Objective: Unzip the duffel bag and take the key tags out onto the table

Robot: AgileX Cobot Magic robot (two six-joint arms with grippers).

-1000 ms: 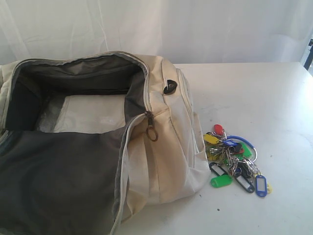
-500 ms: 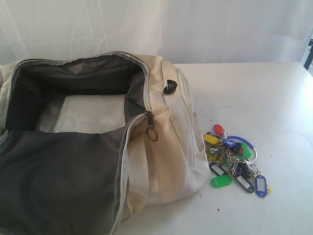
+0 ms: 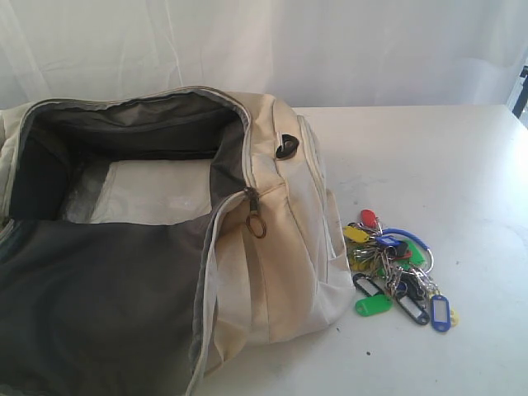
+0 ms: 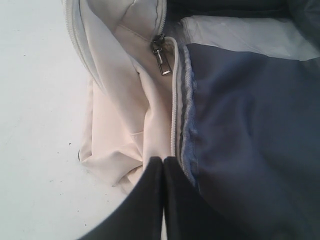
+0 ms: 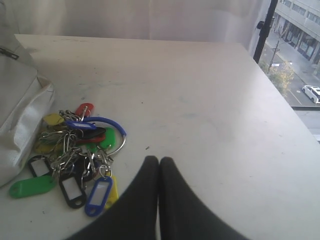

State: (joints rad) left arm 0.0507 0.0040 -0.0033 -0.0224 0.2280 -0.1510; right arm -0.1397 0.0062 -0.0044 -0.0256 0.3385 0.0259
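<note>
Left claw (image 4: pixel 163 161), right claw (image 5: pixel 159 161) closed, empty; duffel bag (image 3: pixel 285 247) unzipped; key tags (image 3: pixel 394 271) on table (image 3: pixel 429 165).

Cream duffel bag (image 3: pixel 280 247) unzipped, grey lining showing; multicolour key tags (image 3: pixel 396 268) beside it on white table (image 3: pixel 429 157).

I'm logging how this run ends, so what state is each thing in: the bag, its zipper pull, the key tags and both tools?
duffel bag: unzipped, mouth wide open, dark lining showing.
zipper pull: at the end of the opening, hanging free.
key tags: out of the bag, heaped on the table beside it, not held.
left tool: shut, empty, by the bag's zipper edge.
right tool: shut, empty, apart from the key tags.
</note>
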